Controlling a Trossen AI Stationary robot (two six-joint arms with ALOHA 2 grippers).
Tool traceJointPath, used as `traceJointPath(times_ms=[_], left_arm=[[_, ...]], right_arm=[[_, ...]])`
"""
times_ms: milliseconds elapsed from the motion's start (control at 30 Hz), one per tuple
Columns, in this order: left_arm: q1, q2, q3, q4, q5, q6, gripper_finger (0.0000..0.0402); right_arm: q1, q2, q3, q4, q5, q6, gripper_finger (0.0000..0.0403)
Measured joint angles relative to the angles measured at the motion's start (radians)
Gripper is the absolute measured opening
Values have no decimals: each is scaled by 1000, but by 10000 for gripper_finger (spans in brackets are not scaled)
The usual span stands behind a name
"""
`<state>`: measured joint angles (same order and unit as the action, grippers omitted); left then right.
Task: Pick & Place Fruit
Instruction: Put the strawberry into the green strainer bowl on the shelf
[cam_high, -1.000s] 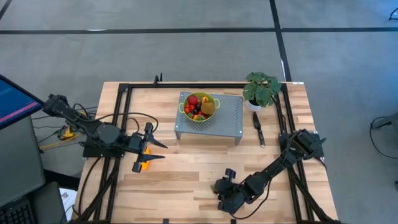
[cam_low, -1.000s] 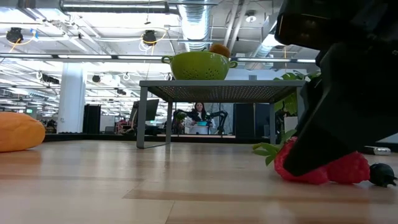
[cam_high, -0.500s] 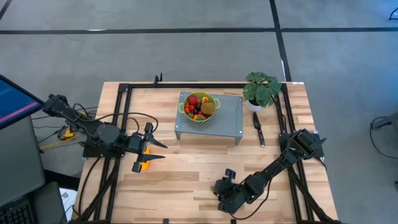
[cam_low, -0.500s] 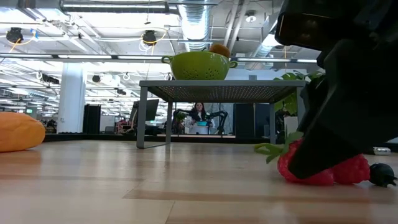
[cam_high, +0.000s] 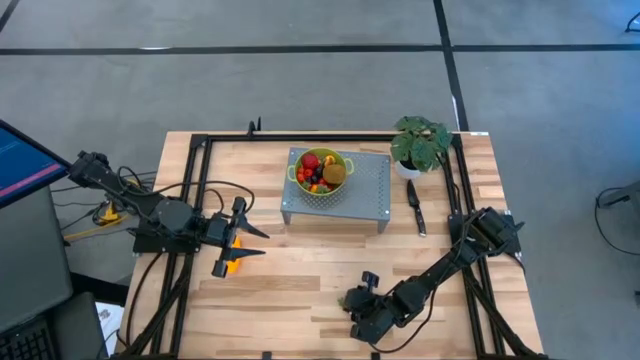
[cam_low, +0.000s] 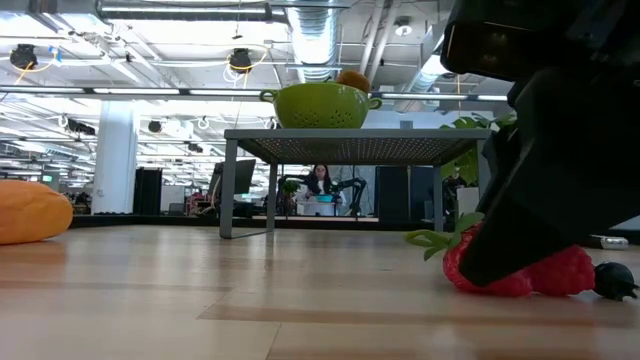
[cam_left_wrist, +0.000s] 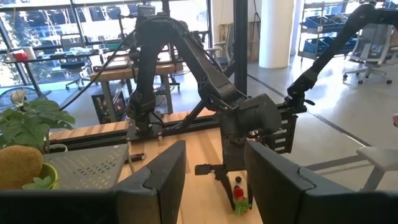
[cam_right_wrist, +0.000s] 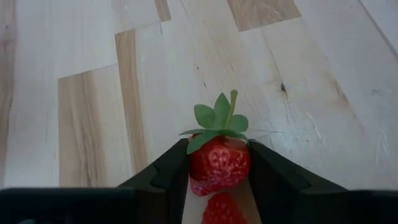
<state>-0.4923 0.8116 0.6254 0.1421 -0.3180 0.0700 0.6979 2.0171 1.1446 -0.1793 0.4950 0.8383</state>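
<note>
Change: over the last second I see the strawberry (cam_right_wrist: 218, 163) jog a little on the wood in the low view, first away and now back, while my right end effector (cam_right_wrist: 219, 171) has narrowed around it. The high view shows no shift in either arm.
Right end effector: low at the near edge of the tabletop (cam_high: 300, 270), fingers pressed against both sides of the strawberry, so I call it closed on the fruit. The berry is not yet lifted; in the low view it rests on the wood.
Meaning for the task: I judge the grasp made and the lift and carry to the green bowl (cam_high: 321, 171) as what is left.
Strawberry: near edge, right of centre, leaves pointing away from the wrist. A second red piece (cam_right_wrist: 220, 209) lies just behind it between the fingers; I cannot tell whether it is caught too.
Left end effector (cam_high: 243, 240): waiting at the left side of the tabletop, fingers apart and holding nothing, high above an orange fruit (cam_high: 232, 263).
Bowl: on the grey mesh stand (cam_high: 370, 190) at the far centre, already holding red, orange and dark pieces and a brown kiwi (cam_high: 334, 173).
In the way: the stand is raised, so I expect the berry must go up and over its edge and the rim.
Nearby: the potted plant (cam_high: 420, 141) and knife (cam_high: 414, 205) sit right of the stand, off the straight path.
</note>
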Motion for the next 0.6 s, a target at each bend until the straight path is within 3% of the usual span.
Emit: traceJointPath(times_ms=[133,367,600], left_arm=[[0,0,0,2,0,0,158],[0,0,0,2,-1,0,158],[0,0,0,2,-2,0,158]], right_arm=[[-1,0,0,-1,0,0,157],[-1,0,0,0,0,0,119],[-1,0,0,0,0,0,143]])
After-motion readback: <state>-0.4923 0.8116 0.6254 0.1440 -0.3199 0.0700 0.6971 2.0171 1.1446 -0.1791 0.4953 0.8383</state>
